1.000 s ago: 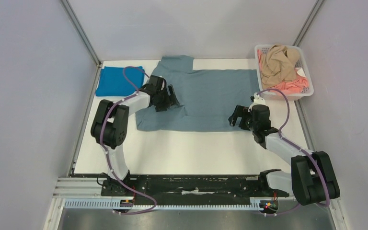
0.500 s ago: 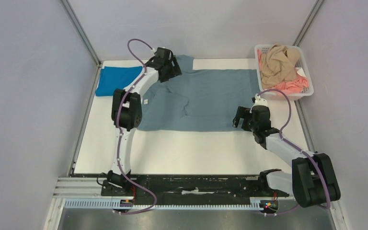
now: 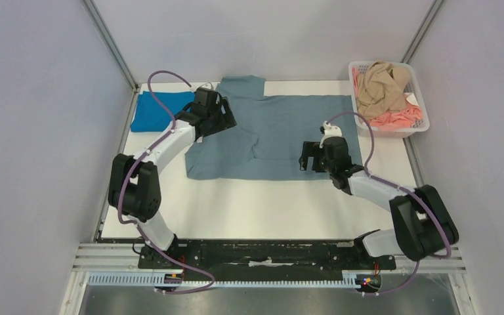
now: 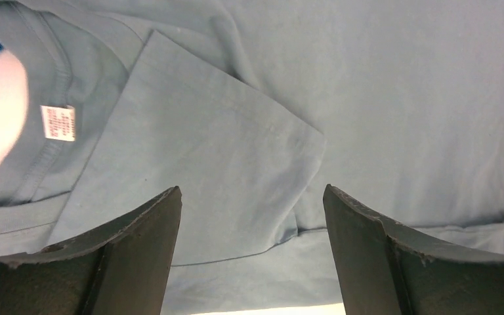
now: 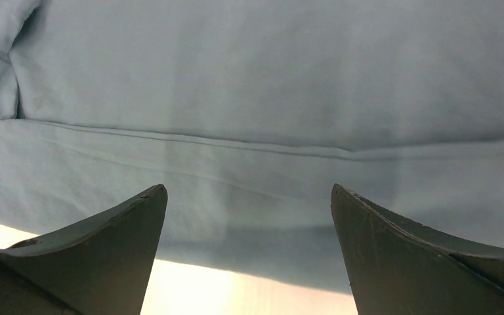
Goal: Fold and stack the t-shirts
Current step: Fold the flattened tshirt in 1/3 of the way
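Note:
A dusty grey-blue t-shirt [image 3: 295, 128] lies spread flat on the white table, with one sleeve folded in over its left part. My left gripper [image 3: 226, 119] is open and empty above the shirt's left end. Its wrist view shows the folded sleeve [image 4: 210, 151] and the white neck label [image 4: 59, 123] between and beyond the left gripper [image 4: 252, 191]. My right gripper [image 3: 308, 159] is open and empty over the shirt's near side edge. In its wrist view the right gripper [image 5: 249, 189] frames the side edge. A folded bright blue t-shirt [image 3: 151, 110] lies at the back left.
A white basket [image 3: 412, 128] at the back right holds a tan t-shirt [image 3: 380, 85] and a pink one [image 3: 400, 118]. Grey walls close in the table on the left, back and right. Bare white table [image 3: 256, 203] lies between the shirt and the arm bases.
My left gripper swung from the shirt's left part up to the back sleeve, then came back toward the left end. My right gripper slid left along the near side edge. Both stayed open.

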`<state>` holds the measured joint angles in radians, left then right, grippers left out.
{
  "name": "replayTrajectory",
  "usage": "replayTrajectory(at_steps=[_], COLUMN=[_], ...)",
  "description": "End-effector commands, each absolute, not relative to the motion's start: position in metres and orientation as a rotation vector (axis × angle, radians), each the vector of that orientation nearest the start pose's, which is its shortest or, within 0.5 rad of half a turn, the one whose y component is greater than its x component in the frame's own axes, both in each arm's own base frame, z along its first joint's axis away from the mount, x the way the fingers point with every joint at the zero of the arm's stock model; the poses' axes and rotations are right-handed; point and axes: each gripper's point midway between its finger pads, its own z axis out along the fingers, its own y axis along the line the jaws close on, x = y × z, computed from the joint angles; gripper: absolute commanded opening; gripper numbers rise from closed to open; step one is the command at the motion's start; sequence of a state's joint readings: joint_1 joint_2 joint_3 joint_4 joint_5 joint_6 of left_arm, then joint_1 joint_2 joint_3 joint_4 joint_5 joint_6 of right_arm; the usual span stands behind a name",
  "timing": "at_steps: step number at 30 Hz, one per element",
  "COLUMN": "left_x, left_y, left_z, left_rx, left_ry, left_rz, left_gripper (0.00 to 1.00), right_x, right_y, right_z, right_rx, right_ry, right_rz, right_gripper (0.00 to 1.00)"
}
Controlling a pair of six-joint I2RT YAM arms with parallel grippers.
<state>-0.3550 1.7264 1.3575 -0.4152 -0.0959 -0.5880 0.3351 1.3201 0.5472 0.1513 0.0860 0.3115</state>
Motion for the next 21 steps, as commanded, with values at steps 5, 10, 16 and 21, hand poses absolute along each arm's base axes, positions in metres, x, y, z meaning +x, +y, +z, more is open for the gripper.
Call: replayTrajectory(at_steps=[5, 10, 16, 21], left_x=[0.407, 0.376, 0.314, 0.254], left_y=[-0.166, -0.16, -0.15, -0.133], left_z=[0.058, 0.019, -0.004, -0.005], left_rx=[-0.354, -0.402, -0.505, -0.603], left_ry=[2.514, 2.631, 2.702, 2.706], left_rz=[-0.341, -0.306, -0.344, -0.338], left_gripper=[0.85, 0.85, 0.85, 0.85], right_x=[0.352, 0.319, 0.266, 0.219], right_y=[0.136, 0.121, 0.11, 0.105], right_z=[0.033, 0.004, -0.008, -0.014], right_rx=[-0.021, 0.007, 0.08, 0.11], right_ry=[2.246, 2.327, 2.387, 2.427], right_rz=[0.214, 0.182, 0.224, 0.275], right_gripper=[0.98, 0.98, 0.98, 0.98])
